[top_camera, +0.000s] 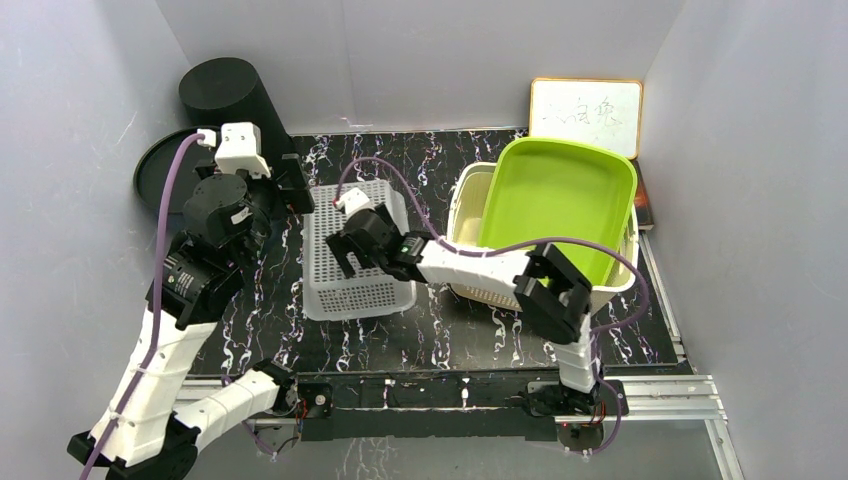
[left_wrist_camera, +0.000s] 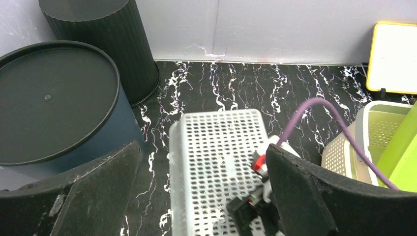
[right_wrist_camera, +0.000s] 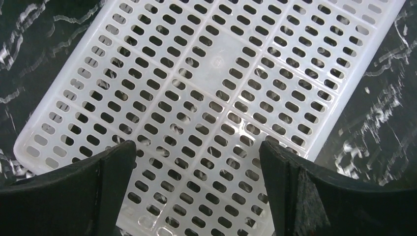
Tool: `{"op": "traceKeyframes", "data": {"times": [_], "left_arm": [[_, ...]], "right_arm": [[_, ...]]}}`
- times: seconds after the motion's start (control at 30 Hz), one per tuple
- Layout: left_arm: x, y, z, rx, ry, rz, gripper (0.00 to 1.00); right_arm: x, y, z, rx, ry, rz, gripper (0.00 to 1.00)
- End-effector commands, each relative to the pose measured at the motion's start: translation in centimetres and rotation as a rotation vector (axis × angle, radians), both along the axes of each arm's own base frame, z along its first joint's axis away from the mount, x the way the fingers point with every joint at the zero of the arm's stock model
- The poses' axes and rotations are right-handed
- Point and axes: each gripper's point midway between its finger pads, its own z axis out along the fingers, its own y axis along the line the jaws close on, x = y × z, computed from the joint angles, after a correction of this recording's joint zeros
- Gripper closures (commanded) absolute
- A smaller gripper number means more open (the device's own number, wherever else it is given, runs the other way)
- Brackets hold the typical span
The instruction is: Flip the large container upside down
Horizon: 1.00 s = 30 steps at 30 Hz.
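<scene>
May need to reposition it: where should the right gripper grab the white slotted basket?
The white basket lies bottom-up, its flat base offering no lip. Probably take the flared rim along its right long side, right gripper coming in low from the right.

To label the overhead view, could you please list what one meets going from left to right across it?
Round black tub → tall black bin → white basket → cream basket holding the green tray.

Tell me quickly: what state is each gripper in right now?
Left gripper: open, holding nothing.
Right gripper: open, holding nothing, above the white basket.
</scene>
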Motion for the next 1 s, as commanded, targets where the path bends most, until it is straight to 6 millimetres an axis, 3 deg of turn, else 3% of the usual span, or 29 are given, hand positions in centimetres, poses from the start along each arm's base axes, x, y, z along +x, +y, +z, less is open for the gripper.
{"op": "traceKeyframes", "data": {"times": [0.0,0.07,0.23,0.43,0.57,0.73,0.97], "left_arm": [[-0.6,-0.1,0.9,-0.017,-0.022,-0.021,0.02],[-0.7,-0.2,0.8,-0.018,-0.020,-0.028,0.02],[-1.0,-0.4,0.5,-0.021,-0.014,-0.047,0.02],[-1.1,-0.6,-0.6,-0.017,0.006,-0.059,0.02],[-0.8,-0.9,-1.4,-0.007,0.022,-0.067,0.02],[-0.2,-1.2,-2.1,0.009,0.037,-0.069,0.02],[0.2,-1.4,-3.3,0.027,0.062,-0.072,0.02]], "right_arm": [[2.9,3.1,-2.6,0.019,0.040,-0.007,0.02],[5.9,3.6,-2.8,0.024,0.009,-0.064,0.02],[12.7,3.5,-1.2,0.121,-0.038,-0.220,0.02],[18.1,2.0,-0.5,0.237,-0.097,-0.333,0.02],[20.1,2.5,-0.9,0.319,-0.123,-0.325,0.02],[21.6,2.9,-2.7,0.351,-0.123,-0.370,0.02],[24.7,0.9,-5.4,0.332,-0.163,-0.478,0.02]]}}
